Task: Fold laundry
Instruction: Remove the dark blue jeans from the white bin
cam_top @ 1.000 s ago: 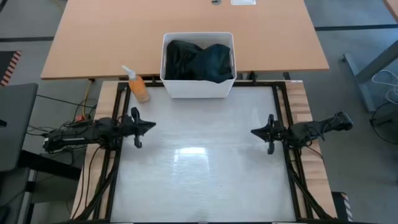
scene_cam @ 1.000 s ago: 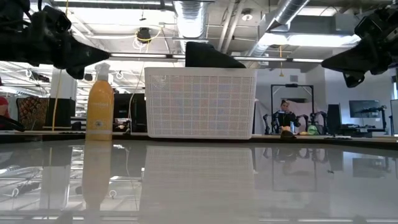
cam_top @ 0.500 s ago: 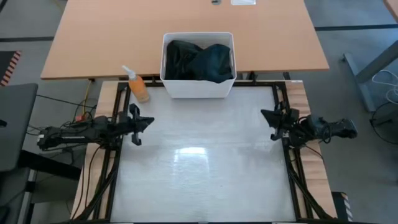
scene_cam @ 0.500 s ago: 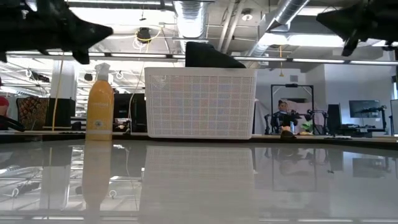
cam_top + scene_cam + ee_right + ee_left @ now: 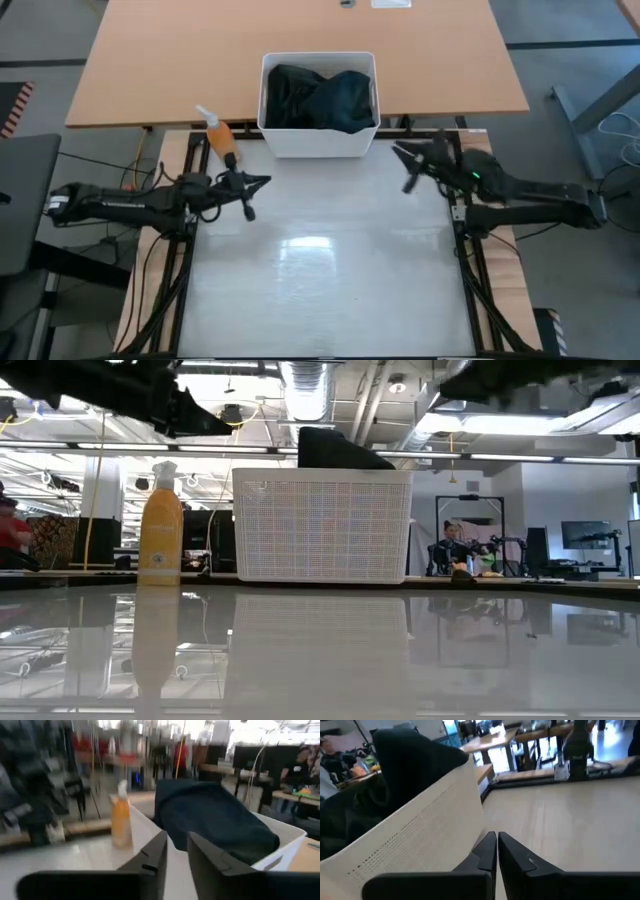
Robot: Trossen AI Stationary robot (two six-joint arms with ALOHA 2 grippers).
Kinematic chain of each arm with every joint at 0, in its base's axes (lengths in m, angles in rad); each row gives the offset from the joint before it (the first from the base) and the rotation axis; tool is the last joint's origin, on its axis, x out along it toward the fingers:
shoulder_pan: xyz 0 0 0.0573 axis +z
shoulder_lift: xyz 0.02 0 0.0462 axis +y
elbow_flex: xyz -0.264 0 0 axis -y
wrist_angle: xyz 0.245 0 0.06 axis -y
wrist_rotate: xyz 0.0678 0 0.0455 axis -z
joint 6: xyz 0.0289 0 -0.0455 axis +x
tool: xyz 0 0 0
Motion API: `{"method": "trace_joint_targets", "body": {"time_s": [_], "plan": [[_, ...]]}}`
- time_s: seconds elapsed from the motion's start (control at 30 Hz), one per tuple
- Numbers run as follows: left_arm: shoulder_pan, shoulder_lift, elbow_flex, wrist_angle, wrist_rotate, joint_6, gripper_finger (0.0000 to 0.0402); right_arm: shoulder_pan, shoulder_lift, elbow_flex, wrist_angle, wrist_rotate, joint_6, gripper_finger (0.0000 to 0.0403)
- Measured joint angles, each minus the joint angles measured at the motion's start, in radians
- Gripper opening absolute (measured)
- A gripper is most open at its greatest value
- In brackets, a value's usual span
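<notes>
The laundry point(image 5: 320, 96) sits heaped in the bin point(image 5: 318, 142) at the counter's point(image 5: 320, 270) far edge. The left hand point(image 5: 258, 184), pinched together and empty, hovers beside the bottle point(image 5: 221, 136). The right hand point(image 5: 402, 166), narrowly parted and empty, hovers near the bin.

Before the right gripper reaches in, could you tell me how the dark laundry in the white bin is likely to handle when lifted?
The laundry lies crumpled and mounded above the bin rim, so it is probably soft and floppy. Lifted at one point, it would likely drape and may drag another garment along.
</notes>
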Motion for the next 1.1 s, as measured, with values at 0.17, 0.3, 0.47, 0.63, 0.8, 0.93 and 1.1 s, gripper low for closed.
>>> {"method": "trace_joint_targets", "body": {"time_s": [0.17, 0.3, 0.47, 0.63, 0.8, 0.93, 1.1], "plan": [[0.000, 0.045, 0.021, 0.001, 0.004, 0.010, 0.0047, -0.055, 0.322, 0.330, -0.221, -0.036, -0.090, 0.0195], [0.000, 0.067, 0.021, -0.022, 0.011, -0.001, 0.0086, -0.071, 0.548, 0.579, -0.406, -0.037, -0.165, 0.0251], [0.000, 0.088, 0.022, -0.061, 0.017, -0.034, 0.0126, -0.071, 0.755, 0.789, -0.532, -0.006, -0.232, 0.0275], [0.000, 0.090, 0.022, -0.110, 0.018, -0.074, 0.0147, -0.090, 0.862, 0.900, -0.566, 0.145, -0.202, 0.0276], [0.000, 0.091, 0.022, -0.144, 0.018, -0.081, 0.0151, -0.112, 0.902, 0.940, -0.572, 0.273, -0.189, 0.0273], [0.000, 0.091, 0.022, -0.184, 0.017, -0.083, 0.0151, -0.120, 0.901, 0.946, -0.574, 0.206, -0.125, 0.0224], [0.000, 0.091, 0.022, -0.209, 0.017, -0.099, 0.0151, -0.129, 0.896, 0.978, -0.542, 0.123, -0.128, 0.0047]]}}
